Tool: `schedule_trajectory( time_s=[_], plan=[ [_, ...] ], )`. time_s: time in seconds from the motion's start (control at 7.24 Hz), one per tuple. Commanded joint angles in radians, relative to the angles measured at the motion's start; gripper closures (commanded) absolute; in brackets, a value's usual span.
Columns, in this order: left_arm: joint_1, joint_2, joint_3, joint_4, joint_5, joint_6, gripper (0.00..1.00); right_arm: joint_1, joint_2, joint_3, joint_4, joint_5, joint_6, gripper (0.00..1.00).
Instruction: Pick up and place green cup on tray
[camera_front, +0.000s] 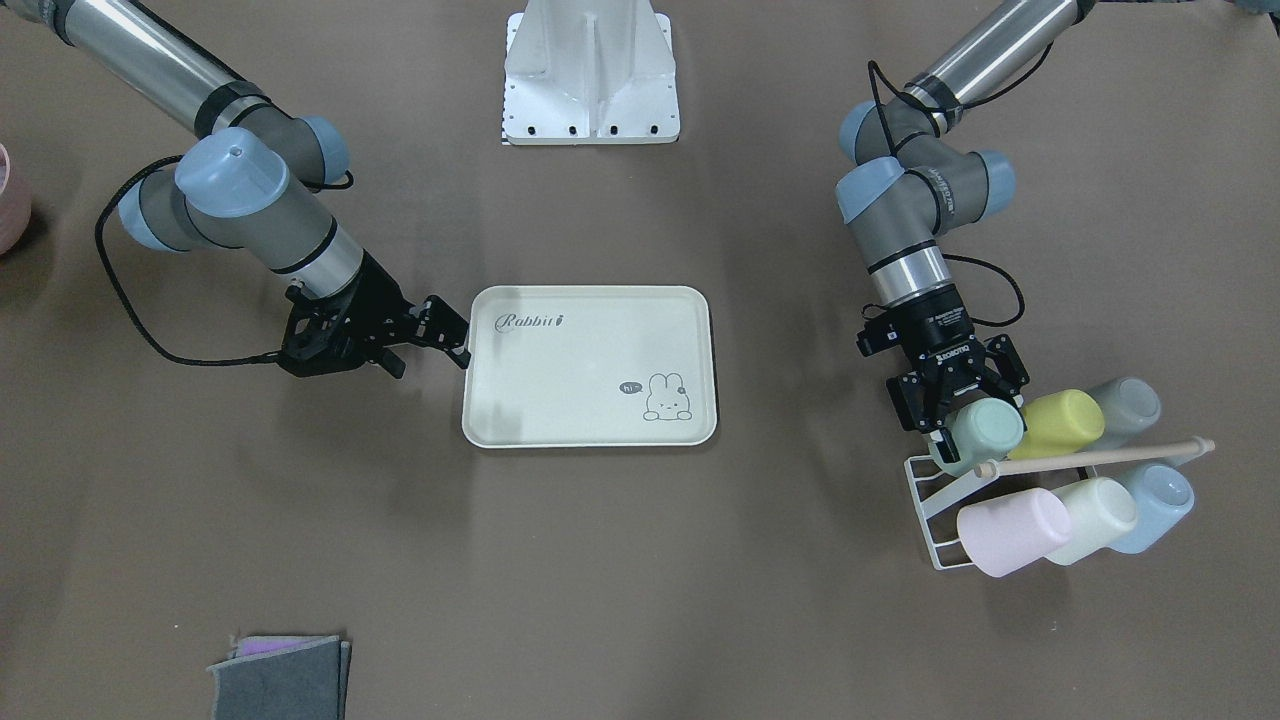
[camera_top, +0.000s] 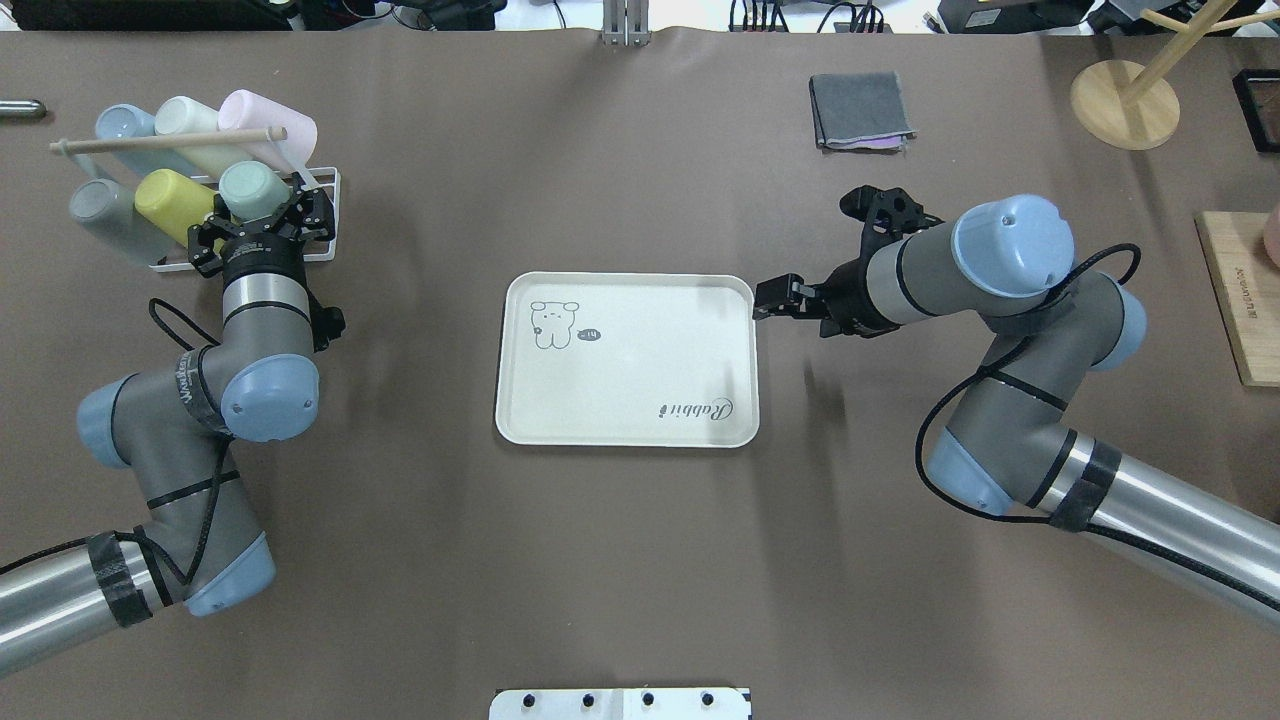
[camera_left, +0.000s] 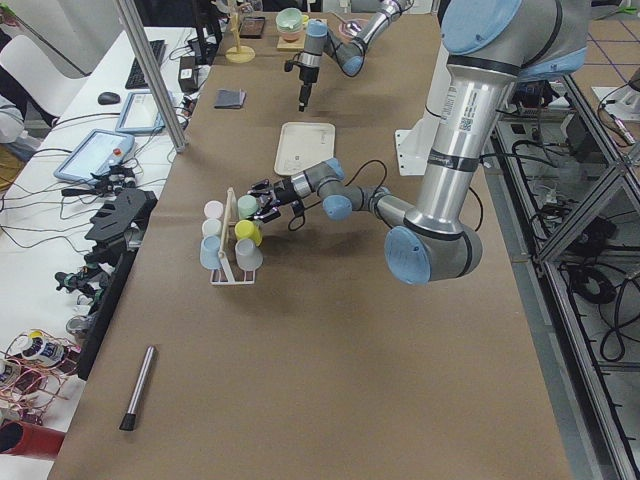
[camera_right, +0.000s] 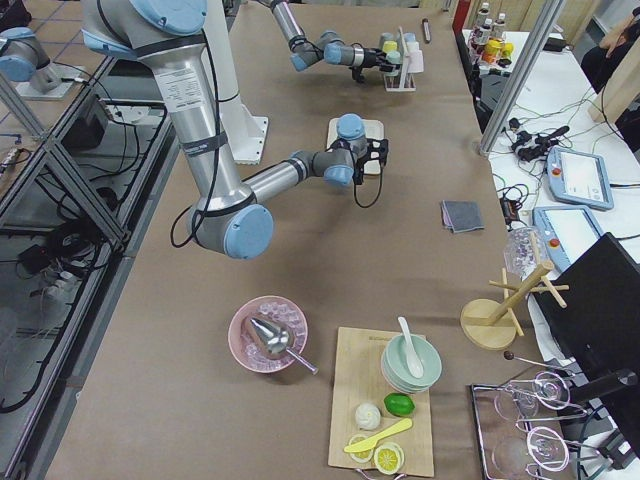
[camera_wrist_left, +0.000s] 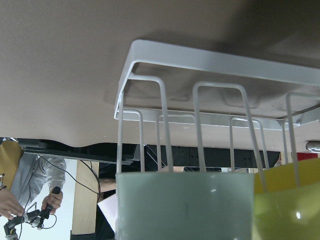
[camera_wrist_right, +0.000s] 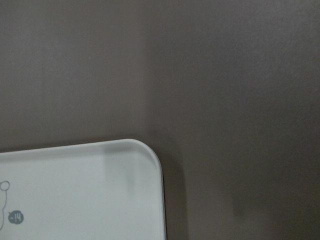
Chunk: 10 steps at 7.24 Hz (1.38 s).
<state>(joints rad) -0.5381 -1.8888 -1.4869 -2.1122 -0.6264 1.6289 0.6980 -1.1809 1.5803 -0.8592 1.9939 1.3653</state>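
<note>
The green cup stands upside down on a white wire rack, at the end nearest the tray. My left gripper is open, with its jaws standing on either side of this cup. The cup also shows in the overhead view and fills the bottom of the left wrist view. The cream tray with the "Rabbit" script lies empty at mid-table. My right gripper looks open and empty. It hovers just off the tray's edge near a corner.
The rack also holds a yellow-green cup, grey, pink, cream and blue cups under a wooden rod. A folded grey cloth, a wooden stand and a wooden board lie on my right side.
</note>
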Motion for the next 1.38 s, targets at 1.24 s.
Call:
schedule_trajectory(
  time_s=[1.24],
  plan=[
    [0.020, -0.019, 0.102, -0.072, 0.001, 0.009, 0.16, 0.770, -0.351, 0.259, -0.871, 0.295, -1.427, 0.00]
  ],
)
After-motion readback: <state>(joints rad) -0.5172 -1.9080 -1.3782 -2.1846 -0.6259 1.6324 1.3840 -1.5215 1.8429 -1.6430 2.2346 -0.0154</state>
